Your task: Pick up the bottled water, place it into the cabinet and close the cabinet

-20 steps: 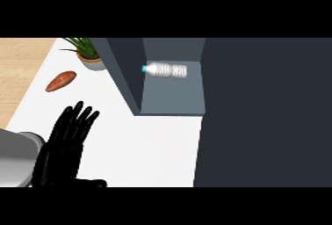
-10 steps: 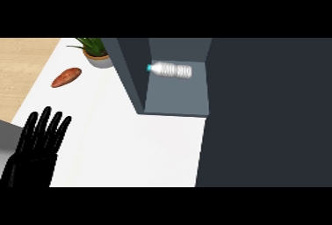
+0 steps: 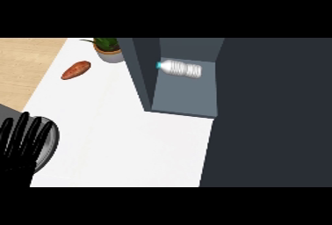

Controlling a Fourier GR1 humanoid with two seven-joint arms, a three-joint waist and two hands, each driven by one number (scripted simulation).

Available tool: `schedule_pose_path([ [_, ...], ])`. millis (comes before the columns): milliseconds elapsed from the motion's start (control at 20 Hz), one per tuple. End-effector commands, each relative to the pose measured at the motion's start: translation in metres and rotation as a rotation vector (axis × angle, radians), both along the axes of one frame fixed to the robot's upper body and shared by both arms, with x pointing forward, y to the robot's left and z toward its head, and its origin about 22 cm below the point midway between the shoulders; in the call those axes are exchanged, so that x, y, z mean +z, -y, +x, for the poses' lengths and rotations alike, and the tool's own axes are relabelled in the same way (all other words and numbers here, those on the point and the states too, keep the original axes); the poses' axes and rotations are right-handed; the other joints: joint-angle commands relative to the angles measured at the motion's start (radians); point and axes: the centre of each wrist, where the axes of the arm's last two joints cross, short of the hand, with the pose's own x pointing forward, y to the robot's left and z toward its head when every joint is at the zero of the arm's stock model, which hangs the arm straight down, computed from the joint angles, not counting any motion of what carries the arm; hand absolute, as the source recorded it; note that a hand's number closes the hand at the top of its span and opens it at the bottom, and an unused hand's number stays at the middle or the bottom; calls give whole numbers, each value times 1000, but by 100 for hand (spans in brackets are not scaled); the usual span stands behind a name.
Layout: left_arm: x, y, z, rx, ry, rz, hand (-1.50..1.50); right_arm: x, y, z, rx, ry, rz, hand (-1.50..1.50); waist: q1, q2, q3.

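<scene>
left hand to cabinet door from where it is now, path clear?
Probably yes. The left hand sits open at the lower left over a grey cylindrical shape, and only bare counter lies between it and the door. The sweet potato and plant are off that line. The bottle is already inside.

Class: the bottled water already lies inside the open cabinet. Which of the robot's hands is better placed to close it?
Probably the left hand: it alone shows, open at the lower left. The bottled water lies in the cabinet; the right hand is out of view.
</scene>
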Motion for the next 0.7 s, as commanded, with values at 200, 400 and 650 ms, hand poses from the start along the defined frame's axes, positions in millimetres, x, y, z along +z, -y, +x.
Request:
schedule_pose_path([
  [200,7,-20,0,-44,26,12,-150,19,-26,4,221,59,13,150,61,22,-3],
  [400,13,-26,0,-80,25,28,-150,18,-25,11,242,86,-45,150,89,28,-5],
  [650,14,-25,2,-110,30,24,-150,19,-21,21,272,141,-124,150,122,35,-10],
])
